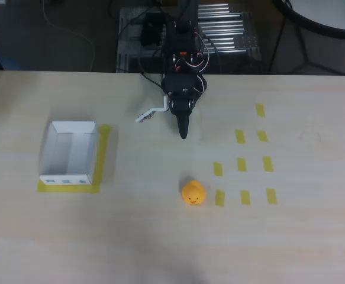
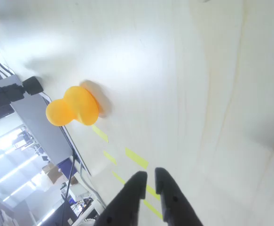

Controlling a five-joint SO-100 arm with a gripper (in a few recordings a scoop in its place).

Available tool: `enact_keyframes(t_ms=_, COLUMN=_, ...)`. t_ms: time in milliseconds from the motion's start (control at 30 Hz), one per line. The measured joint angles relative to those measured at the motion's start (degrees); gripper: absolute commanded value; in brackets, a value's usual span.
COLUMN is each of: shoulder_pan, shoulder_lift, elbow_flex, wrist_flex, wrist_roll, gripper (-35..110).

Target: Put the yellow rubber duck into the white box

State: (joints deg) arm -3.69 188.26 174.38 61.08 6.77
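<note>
1. the black arm (image 1: 183, 65) is reaching in from the far edge of the table (image 1: 160, 236) in the overhead view, its body sitting over the table's top border, near the table's middle.
2. the gripper (image 1: 183, 131) is pointing down the picture toward the near side, its dark tip lying over bare wood; in the wrist view the gripper (image 2: 150, 181) is showing two black fingers (image 2: 132, 193) standing nearly together, with only a thin slit of table showing between the tips.
3. the claw is holding nothing; both fingers are hanging free above the tabletop.
4. a small white bracket-like piece (image 1: 150, 113) is sticking out to the left of the gripper body in the overhead view.
5. the yellow rubber duck (image 1: 193, 193) is sitting on the table below the gripper tip in the overhead view, apart from it, its little face turned toward the near edge; in the wrist view the yellow rubber duck (image 2: 74, 107) is lying up and left of the fingers, untouched.
6. the white box (image 1: 69, 153) is standing open-topped at the left of the overhead view, well apart from the duck, with small blue marks on its near outer wall, and is resting on a yellow tape outline (image 1: 103, 155).
7. short yellow tape strips (image 1: 241, 164) are lying in rows just right of the duck.
</note>
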Motion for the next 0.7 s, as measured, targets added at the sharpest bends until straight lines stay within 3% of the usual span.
enact_keyframes(t_ms=267, shoulder_pan=0.09, shoulder_lift=-0.7, elbow_flex=-0.09, wrist_flex=-1.85, wrist_roll=-0.09, gripper=0)
enact_keyframes(t_ms=400, shoulder_pan=1.23, shoulder_lift=-10.55, elbow_flex=-3.96, wrist_flex=-3.69, wrist_roll=-1.41, gripper=0)
enact_keyframes(t_ms=633, shoulder_pan=2.37, shoulder_lift=-36.39, elbow_flex=-29.53, wrist_flex=1.49, wrist_roll=-6.42, gripper=1)
enact_keyframes(t_ms=700, shoulder_pan=2.29, shoulder_lift=-44.03, elbow_flex=-38.23, wrist_flex=4.31, wrist_roll=-7.47, gripper=6)
